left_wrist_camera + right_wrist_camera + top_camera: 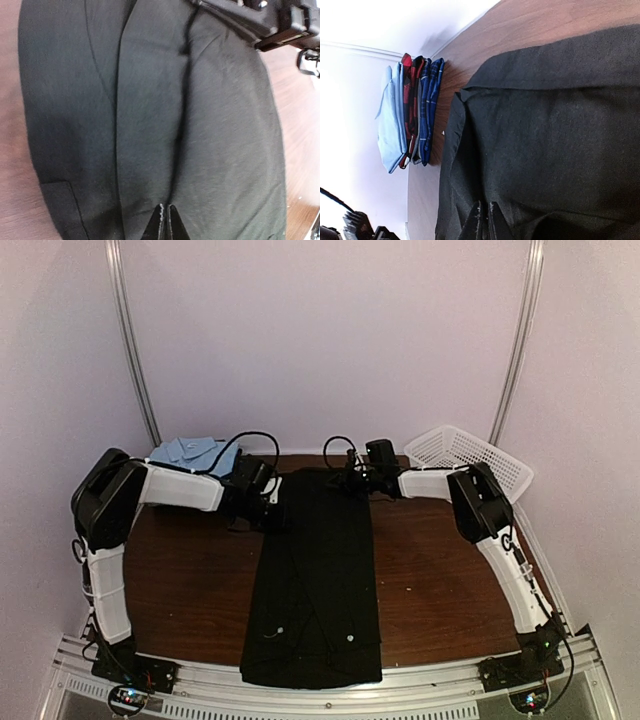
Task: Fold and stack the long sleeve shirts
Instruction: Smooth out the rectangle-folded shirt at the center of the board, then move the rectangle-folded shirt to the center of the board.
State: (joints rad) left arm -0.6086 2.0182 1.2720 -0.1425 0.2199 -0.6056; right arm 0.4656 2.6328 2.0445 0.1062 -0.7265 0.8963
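Note:
A large plain black long sleeve shirt lies in a long narrow strip down the middle of the brown table. My left gripper sits low at the strip's far left edge. In the left wrist view its fingertips are pressed together on the black shirt, and a crease runs into them. My right gripper is at the far right corner, shut on a bunched fold of the black shirt. A stack of folded shirts has the light blue one on top.
A white mesh basket stands at the back right corner. The folded stack sits at the back left, close behind my left arm. Bare wood shows on both sides of the black strip. Walls enclose the table on three sides.

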